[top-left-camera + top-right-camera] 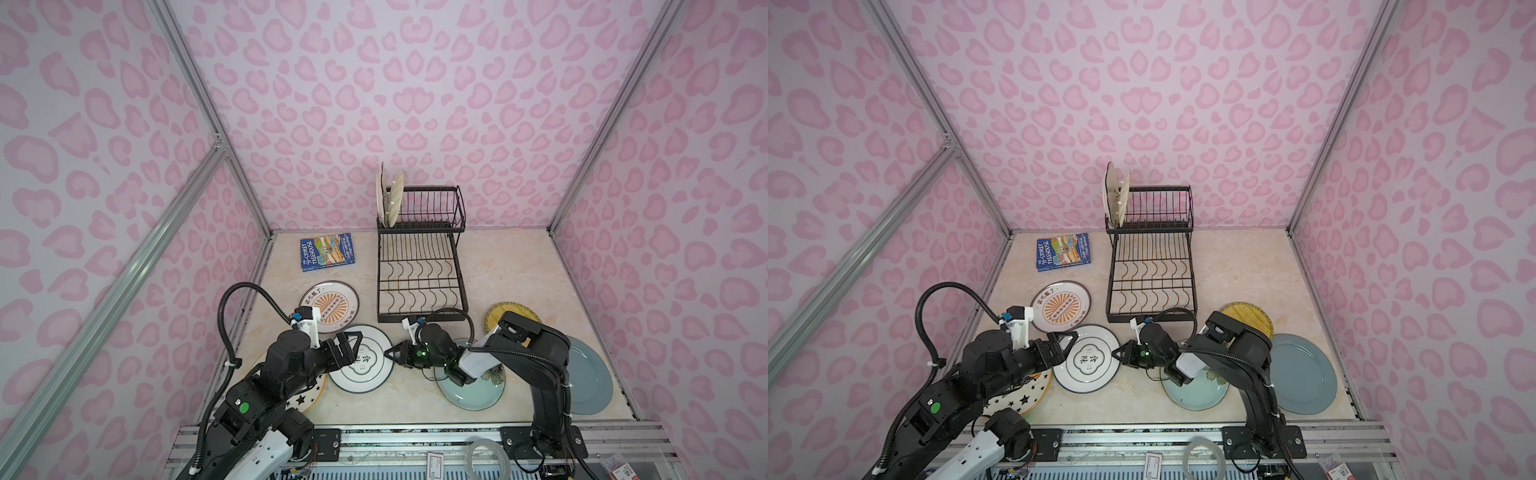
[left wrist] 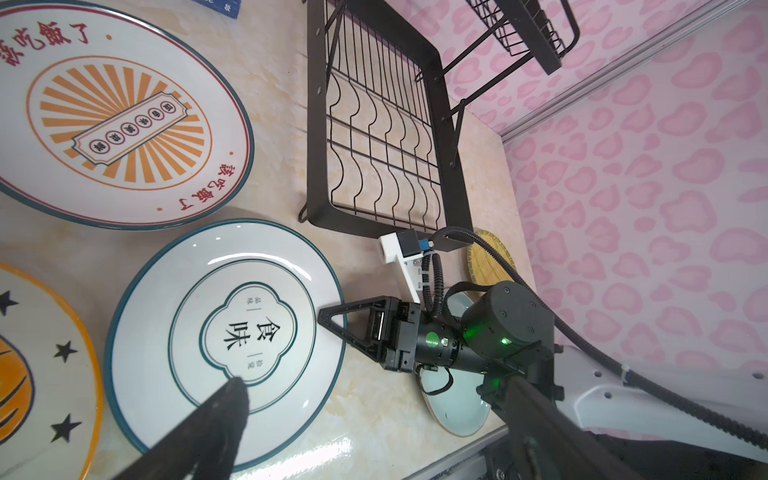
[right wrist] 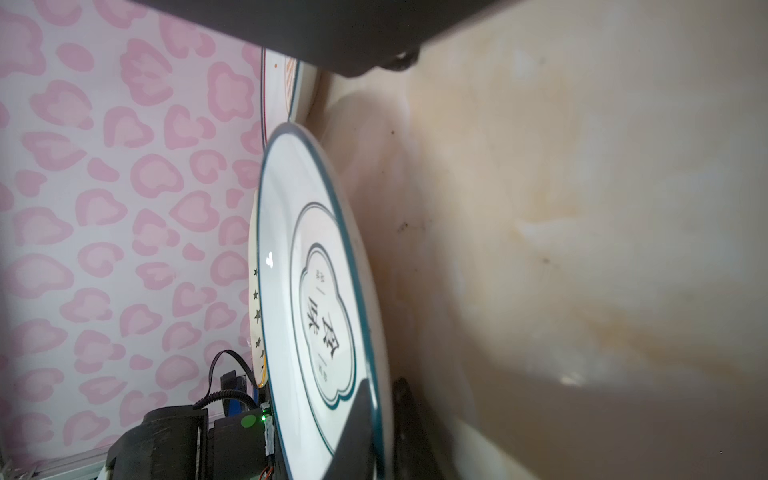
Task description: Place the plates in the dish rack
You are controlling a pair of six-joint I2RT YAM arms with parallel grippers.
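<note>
A white plate with a teal rim and black characters point(image 1: 368, 370) lies at the front middle of the table. My right gripper point(image 1: 389, 354) is shut on its right rim, one finger over the plate point(image 3: 365, 415) and one beneath. My left gripper point(image 1: 355, 348) hangs open over the plate's left side, holding nothing; one fingertip point(image 2: 232, 399) shows above the plate point(image 2: 224, 340). The black wire dish rack point(image 1: 419, 274) stands behind, with two pale plates point(image 1: 390, 199) upright at the left end of its raised basket.
Lying flat are a sunburst plate point(image 1: 328, 305), a star plate point(image 1: 307, 397) under my left arm, a teal plate point(image 1: 469, 392) under my right arm, a yellow woven plate point(image 1: 513, 312) and a grey-blue plate point(image 1: 590, 376). A blue book point(image 1: 327, 251) lies left of the rack.
</note>
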